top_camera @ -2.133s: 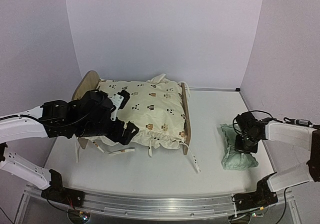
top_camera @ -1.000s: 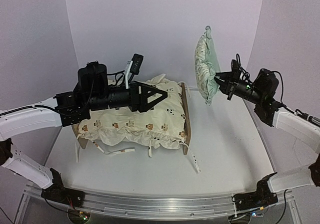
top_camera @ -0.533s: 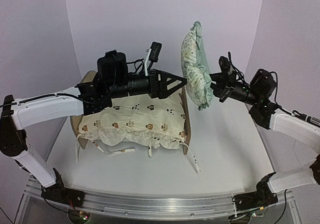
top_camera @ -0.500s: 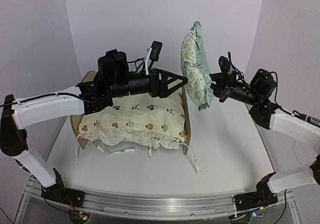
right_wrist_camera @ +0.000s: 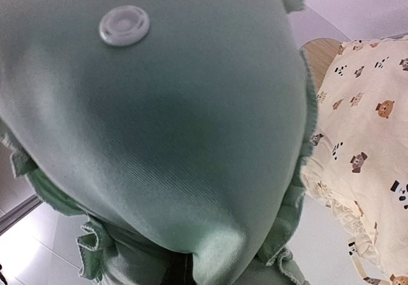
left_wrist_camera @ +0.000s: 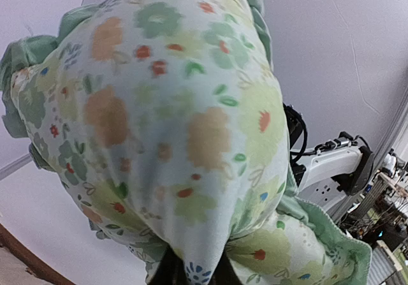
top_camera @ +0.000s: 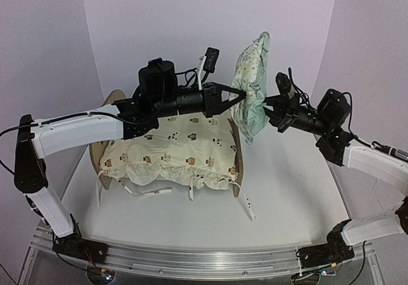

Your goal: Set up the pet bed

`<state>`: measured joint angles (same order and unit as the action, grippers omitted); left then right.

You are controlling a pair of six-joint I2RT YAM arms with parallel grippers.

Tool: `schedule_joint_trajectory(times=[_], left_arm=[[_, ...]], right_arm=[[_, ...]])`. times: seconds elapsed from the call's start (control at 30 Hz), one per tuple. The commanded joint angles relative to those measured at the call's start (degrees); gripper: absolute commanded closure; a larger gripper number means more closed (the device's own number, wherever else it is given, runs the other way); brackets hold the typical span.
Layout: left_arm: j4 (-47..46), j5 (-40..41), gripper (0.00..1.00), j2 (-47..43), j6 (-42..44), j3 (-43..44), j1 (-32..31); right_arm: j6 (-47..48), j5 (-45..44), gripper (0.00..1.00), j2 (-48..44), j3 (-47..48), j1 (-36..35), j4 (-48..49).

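The small pillow (top_camera: 252, 74), mint green on one side and floral on the other, hangs in the air above the right end of the pet bed (top_camera: 238, 146). My left gripper (top_camera: 241, 97) reaches across from the left and is shut on a pinch of its floral face (left_wrist_camera: 178, 119). My right gripper (top_camera: 268, 104) is shut on its plain green back (right_wrist_camera: 178, 119). The wooden bed frame stands on the table with its arched headboard (top_camera: 114, 100) at the left. The cream bear-print cushion (top_camera: 178, 146) lies in the frame.
Cushion ties (top_camera: 247, 205) trail over the bed's front and right side onto the white table (top_camera: 293, 183). My left arm spans the air over the bed. Pale walls close in at the back and both sides.
My left gripper has moved right to the pillow and closed on its floral side. The pillow has been lifted off the table into the air; my right gripper keeps its hold.
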<state>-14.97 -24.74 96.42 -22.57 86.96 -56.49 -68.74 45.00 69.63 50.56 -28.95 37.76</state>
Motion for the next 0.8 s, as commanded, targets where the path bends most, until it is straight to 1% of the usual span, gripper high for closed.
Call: schedule_joint_trajectory(times=[0.0, 0.03, 0.07, 0.1, 0.13, 0.17, 0.23, 0.3, 0.4, 0.47, 0.53, 0.63, 0.77], left_arm=[[-1.53, 0.48, 0.99, -1.35, 1.03, 0.34, 0.32], [-0.45, 1.06, 1.00, -1.82, 1.50, 0.31, 0.32], [1.21, 2.12, 1.00, -2.42, 2.30, 0.25, 0.32], [2.67, 3.12, 1.00, -3.45, 3.13, 0.08, 0.32], [4.76, 4.48, 1.00, -4.24, 4.26, 0.06, 0.32], [7.56, 6.34, 1.00, -4.90, 5.58, 0.35, 0.32], [13.25, 10.39, 1.00, -6.56, 7.68, 1.69, 0.32], [19.37, 14.67, 1.00, -8.33, 9.02, 2.40, 0.32], [26.14, 21.38, 1.00, -10.91, 11.07, 2.78, 0.32], [31.39, 28.54, 1.00, -11.60, 12.26, 3.95, 0.37], [36.82, 35.00, 1.00, -11.07, 13.41, 6.45, 0.45], [42.94, 42.42, 1.00, -10.02, 14.91, 8.94, 1.23], [50.18, 53.37, 1.00, -7.85, 16.11, 12.70, 2.58]], right_arm=[[1.70, 1.48, 0.98, -1.68, -0.71, -0.93, 3.09], [2.16, 1.20, 0.94, -1.70, -0.85, -0.94, 2.50], [3.09, 1.01, 0.80, -1.81, -0.77, -0.96, 1.12], [4.25, 0.78, 0.60, -2.00, -0.64, -0.95, -0.53], [5.96, 0.35, 0.48, -2.38, -0.50, -0.94, -3.00], [8.33, -0.52, 0.40, -3.02, -0.34, -0.93, -6.38], [13.63, -2.84, 0.31, -4.56, 0.29, -0.93, -14.28], [20.43, -6.95, 0.25, -6.82, 0.72, -0.98, -24.89], [29.05, -15.27, 0.18, -10.26, 0.83, -0.94, -38.05], [32.97, -20.91, 0.14, -11.82, 1.14, -0.94, -45.41], [36.76, -25.35, 0.10, -12.88, 1.03, -0.94, -50.28], [39.26, -29.87, 0.08, -13.89, 0.08, -0.93, -54.39], [40.78, -31.60, 0.07, -14.17, -1.37, -0.98, -56.40]])
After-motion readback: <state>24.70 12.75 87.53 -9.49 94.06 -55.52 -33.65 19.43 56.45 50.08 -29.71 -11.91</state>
